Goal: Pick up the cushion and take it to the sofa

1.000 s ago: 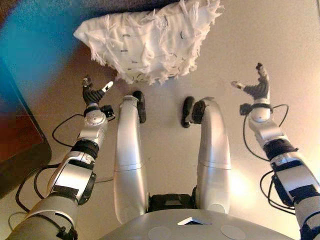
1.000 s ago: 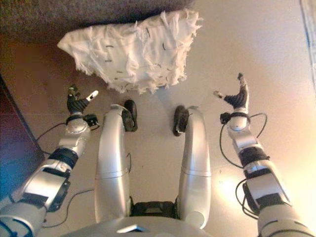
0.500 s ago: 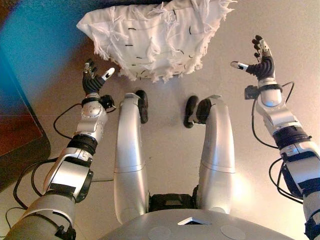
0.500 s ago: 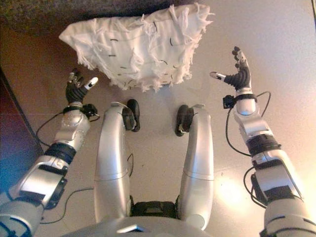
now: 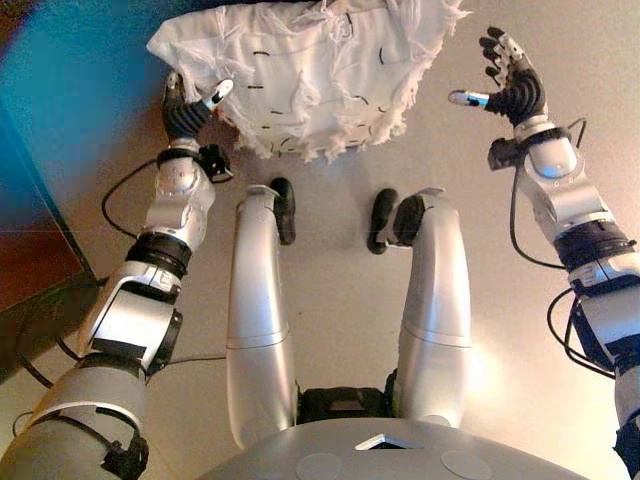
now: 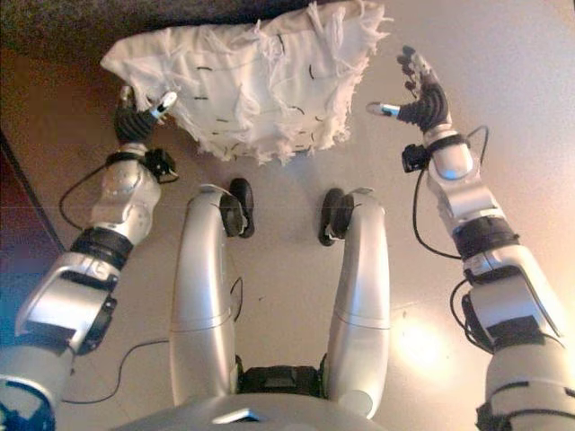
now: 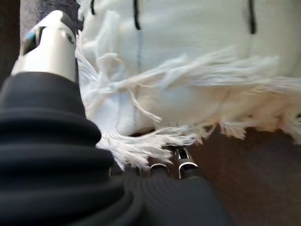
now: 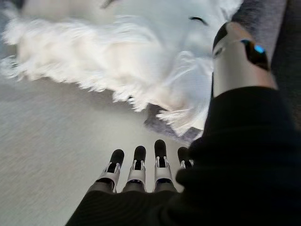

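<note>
A white fringed cushion (image 5: pixel 300 75) with short black marks lies on the floor ahead of me, its far edge against a dark grey carpet-like surface (image 6: pixel 81 27). My left hand (image 5: pixel 183 110) is open at the cushion's left edge, its fingers touching the fringe (image 7: pixel 141 146). To the right of the cushion my right hand (image 5: pixel 510 85) is open, palm turned toward it, a short gap away. The right wrist view shows the cushion (image 8: pixel 117 56) just past its straight fingers (image 8: pixel 136 169).
A dark wooden piece of furniture (image 5: pixel 30 260) stands at the far left. The floor (image 5: pixel 560 40) is pale and smooth. No sofa shows in any view.
Both hands have moved forward toward the cushion. The left hand now reaches its left edge, and the right hand has risen beside its right edge.
</note>
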Tool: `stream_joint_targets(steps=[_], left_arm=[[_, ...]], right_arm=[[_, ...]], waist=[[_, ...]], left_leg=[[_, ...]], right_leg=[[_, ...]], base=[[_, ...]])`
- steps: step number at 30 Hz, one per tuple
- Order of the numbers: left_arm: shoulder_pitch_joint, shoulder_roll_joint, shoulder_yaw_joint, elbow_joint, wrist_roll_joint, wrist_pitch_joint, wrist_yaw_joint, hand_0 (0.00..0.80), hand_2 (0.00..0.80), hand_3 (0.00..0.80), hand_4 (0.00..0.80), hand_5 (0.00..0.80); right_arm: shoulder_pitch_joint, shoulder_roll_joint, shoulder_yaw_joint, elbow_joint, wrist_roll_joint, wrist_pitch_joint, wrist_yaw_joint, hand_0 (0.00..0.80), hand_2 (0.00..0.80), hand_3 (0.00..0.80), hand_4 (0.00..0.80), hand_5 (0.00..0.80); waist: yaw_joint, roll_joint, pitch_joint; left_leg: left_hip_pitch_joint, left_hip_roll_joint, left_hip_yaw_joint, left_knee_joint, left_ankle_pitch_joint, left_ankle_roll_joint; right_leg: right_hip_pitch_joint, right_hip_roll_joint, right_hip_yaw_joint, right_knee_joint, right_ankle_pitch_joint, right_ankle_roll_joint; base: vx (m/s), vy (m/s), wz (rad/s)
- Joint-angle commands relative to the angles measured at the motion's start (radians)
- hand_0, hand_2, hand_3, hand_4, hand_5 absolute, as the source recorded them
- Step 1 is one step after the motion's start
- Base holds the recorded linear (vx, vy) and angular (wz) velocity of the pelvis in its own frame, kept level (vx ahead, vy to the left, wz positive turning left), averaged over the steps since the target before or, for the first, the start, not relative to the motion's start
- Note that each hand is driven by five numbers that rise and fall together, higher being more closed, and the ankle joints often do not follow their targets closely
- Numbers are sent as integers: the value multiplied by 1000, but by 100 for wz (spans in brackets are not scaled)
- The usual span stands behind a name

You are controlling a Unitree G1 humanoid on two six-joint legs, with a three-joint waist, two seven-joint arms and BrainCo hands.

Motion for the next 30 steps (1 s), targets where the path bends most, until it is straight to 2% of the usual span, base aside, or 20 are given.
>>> stream_joint_targets(steps=[1, 5, 8, 12, 17, 22, 30], left_arm=[[-65, 2, -1, 41, -38, -19, 5, 0, 0, 0, 0, 0], [-119, 10, -11, 69, -60, 8, -14, 0, 0, 0, 0, 0], [-159, -7, -28, 83, -74, 37, -39, 0, 0, 0, 0, 0], [-199, -29, -50, 89, -95, 58, -70, 0, 0, 0, 0, 0], [-233, -49, -71, 87, -123, 98, -84, 0, 0, 0, 0, 0], [-282, -61, -93, 100, -176, 138, -120, 0, 0, 0, 0, 0], [-348, -79, -146, 70, -199, 168, -197, 0, 0, 0, 0, 0]], right_arm=[[-58, 6, 5, 18, 76, -16, 47, 0, 0, 0, 0, 0], [-118, 17, 25, 50, 114, 15, 85, 0, 0, 0, 0, 0], [-164, 48, 38, 67, 185, 50, 124, 0, 0, 0, 0, 0], [-221, 84, 59, 76, 201, 78, 151, 0, 0, 0, 0, 0], [-280, 122, 92, 77, 195, 111, 142, 0, 0, 0, 0, 0], [-348, 153, 129, 96, 192, 182, 120, 0, 0, 0, 0, 0], [-424, 183, 178, 75, 219, 244, 274, 0, 0, 0, 0, 0]], waist=[[-10, 29, -12], [-8, 30, -12], [-7, 34, -12], [-5, 43, -12], [-2, 56, -12], [0, 65, -12], [4, 76, -12]], left_leg=[[9, -14, 101, -48, 58, 36], [-2, -16, 99, -57, 66, 31], [-5, -19, 101, -65, 71, 29], [-11, -27, 106, -74, 76, 25], [-15, -36, 113, -91, 83, 21], [-22, -45, 116, -112, 91, 18], [-29, -55, 116, -185, 121, 13]], right_leg=[[33, -8, -12, -135, 188, 32], [25, -13, -10, -149, 199, 38], [25, -15, -8, -162, 205, 42], [21, -18, -4, -174, 211, 45], [18, -23, -3, -192, 215, 48], [12, -25, 1, -217, 226, 51], [4, -24, 3, -276, 247, 59]], base=[[0, 0, 0], [7, 9, 2], [7, 6, 1], [-1, 7, 3], [-6, 9, 5], [0, 6, 3], [-19, 1, 6]])
